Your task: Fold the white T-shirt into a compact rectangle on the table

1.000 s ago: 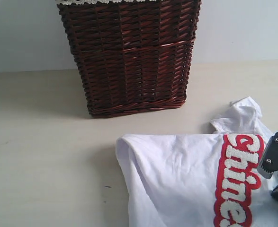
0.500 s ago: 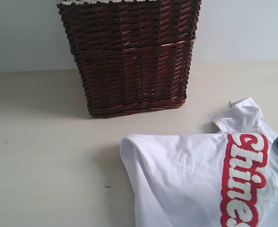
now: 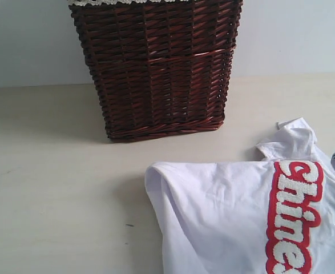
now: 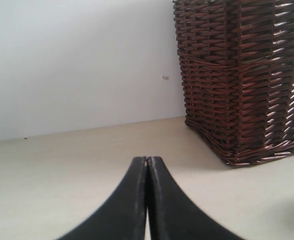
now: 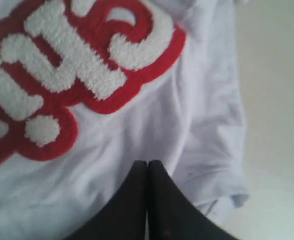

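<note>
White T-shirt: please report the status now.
Left gripper shut, right gripper shut. White T-shirt rumpled on table, under right gripper. Wicker basket behind, apart.

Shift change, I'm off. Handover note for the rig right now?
Left gripper: jaws shut, empty, over bare table near the wicker basket.
Right gripper: jaws shut, over the white T-shirt beside its red lettering; pinching cloth or not, unclear.
Shirt: lies on the table before the basket, rumpled, one sleeve sticking out.
Done: no compact rectangle yet. Left: the folding.
</note>
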Controlling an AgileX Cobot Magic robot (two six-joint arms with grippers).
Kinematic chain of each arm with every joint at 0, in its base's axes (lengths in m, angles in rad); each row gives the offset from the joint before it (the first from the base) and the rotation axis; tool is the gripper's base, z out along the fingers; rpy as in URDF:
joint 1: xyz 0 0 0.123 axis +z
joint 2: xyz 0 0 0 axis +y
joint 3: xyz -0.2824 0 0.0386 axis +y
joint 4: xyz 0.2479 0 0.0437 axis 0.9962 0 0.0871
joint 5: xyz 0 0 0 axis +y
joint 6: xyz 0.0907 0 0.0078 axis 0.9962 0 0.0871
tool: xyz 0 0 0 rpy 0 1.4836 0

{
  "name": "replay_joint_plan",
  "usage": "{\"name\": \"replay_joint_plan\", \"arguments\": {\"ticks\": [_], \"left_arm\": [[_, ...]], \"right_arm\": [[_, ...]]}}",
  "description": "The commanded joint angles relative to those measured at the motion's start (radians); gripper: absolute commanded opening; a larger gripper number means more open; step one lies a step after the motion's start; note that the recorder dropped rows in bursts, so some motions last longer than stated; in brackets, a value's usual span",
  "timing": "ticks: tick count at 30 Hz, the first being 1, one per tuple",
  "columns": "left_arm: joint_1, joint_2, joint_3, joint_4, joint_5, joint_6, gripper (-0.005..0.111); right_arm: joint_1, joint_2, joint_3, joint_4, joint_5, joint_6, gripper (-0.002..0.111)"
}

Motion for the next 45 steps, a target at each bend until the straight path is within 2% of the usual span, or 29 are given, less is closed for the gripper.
{"name": "replay_joint_plan", "arguments": {"ticks": [1,8,13,19,24,31,33,36,40,45], "left_arm": [[-0.004,-0.006,0.0,0.0,0.0,-0.003,0.0],[-0.004,-0.006,0.0,0.0,0.0,-0.003,0.0],[-0.004,-0.006,0.0,0.0,0.0,-0.003,0.0],[-0.004,-0.006,0.0,0.0,0.0,-0.003,0.0],[-0.004,-0.006,0.0,0.0,0.0,-0.003,0.0],[-0.004,-0.006,0.0,0.0,0.0,-0.003,0.0],[-0.004,-0.006,0.0,0.0,0.0,-0.003,0.0],[-0.004,-0.006,0.0,0.0,0.0,-0.003,0.0],[-0.004,-0.006,0.0,0.0,0.0,-0.003,0.0],[-0.004,-0.006,0.0,0.0,0.0,-0.003,0.0]], "right_arm": [[-0.005,0.171,-0.065,0.007,-0.006,-0.098,0.0],[-0.005,0.341,-0.17,0.007,-0.005,-0.1,0.0],[-0.005,0.408,-0.184,0.007,0.025,-0.108,0.0],[0.066,0.411,-0.184,0.004,0.061,-0.249,0.0],[0.071,0.282,-0.184,0.012,0.08,-0.143,0.0],[0.071,-0.074,-0.184,0.036,0.107,0.015,0.001],[0.071,-0.123,-0.184,0.049,0.159,0.015,0.006],[0.071,-0.118,-0.171,0.051,0.276,0.015,0.02],[0.071,-0.07,-0.116,0.053,0.216,0.015,0.043],[0.071,-0.113,-0.03,0.073,0.061,0.015,0.047]]}}
